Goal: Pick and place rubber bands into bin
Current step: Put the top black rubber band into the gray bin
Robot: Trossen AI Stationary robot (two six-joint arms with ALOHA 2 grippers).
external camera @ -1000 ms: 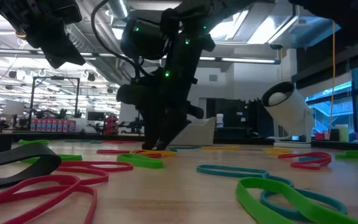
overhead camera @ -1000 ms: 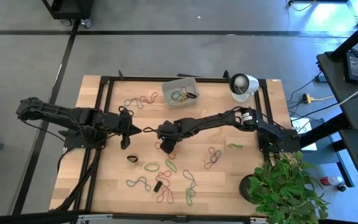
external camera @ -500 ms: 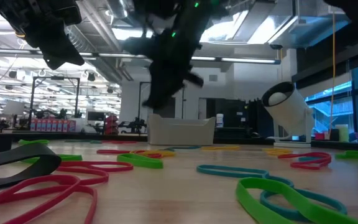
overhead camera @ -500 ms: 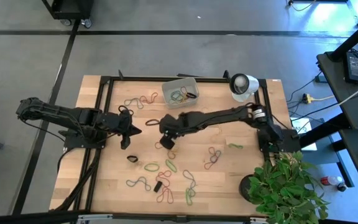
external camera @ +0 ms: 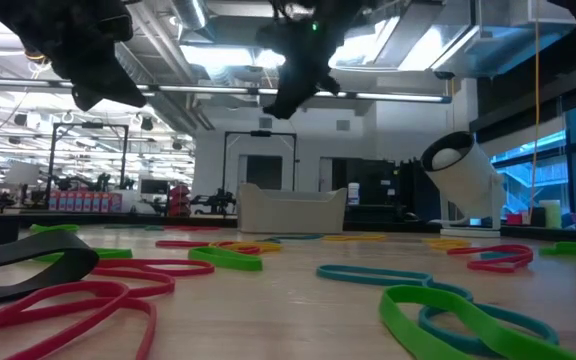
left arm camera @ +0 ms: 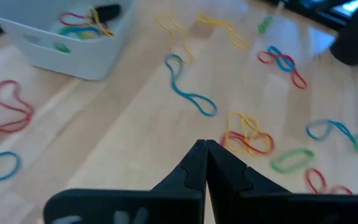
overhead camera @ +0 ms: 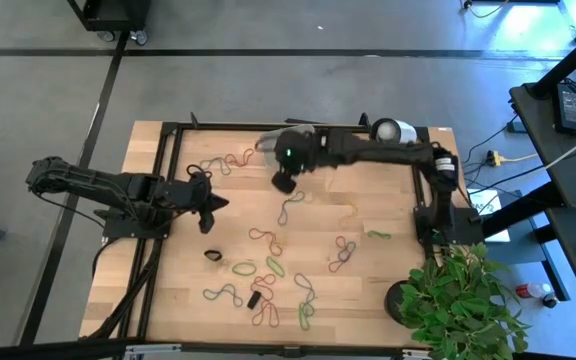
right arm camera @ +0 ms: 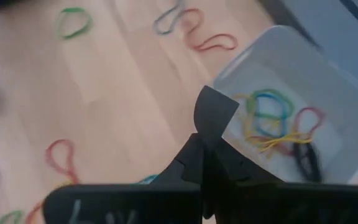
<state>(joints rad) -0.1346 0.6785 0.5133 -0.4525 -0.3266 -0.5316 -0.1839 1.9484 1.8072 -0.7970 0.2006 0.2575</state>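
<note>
Many coloured rubber bands lie scattered flat on the wooden table. The translucent bin stands near the far edge with several bands inside, and my right arm partly covers it. My right gripper hangs high above the table, just on the near side of the bin. It is shut on a small black rubber band. My left gripper waits at mid-left, shut and holding nothing. My right gripper pinches the black rubber band between its two fingertips. The dark piece sticks out past the tips. It is lifted clear of the table, at the bin's near wall. Which part of the loop is pinched, I cannot tell.
A white round object with a dark face stands at the far right corner. A potted plant is at the near right. Two black pieces lie among the bands. A black frame edges the table.
My right gripper has shut at the table's middle, risen well clear of the surface and swung toward the far edge. It now hangs just short of the bin.
</note>
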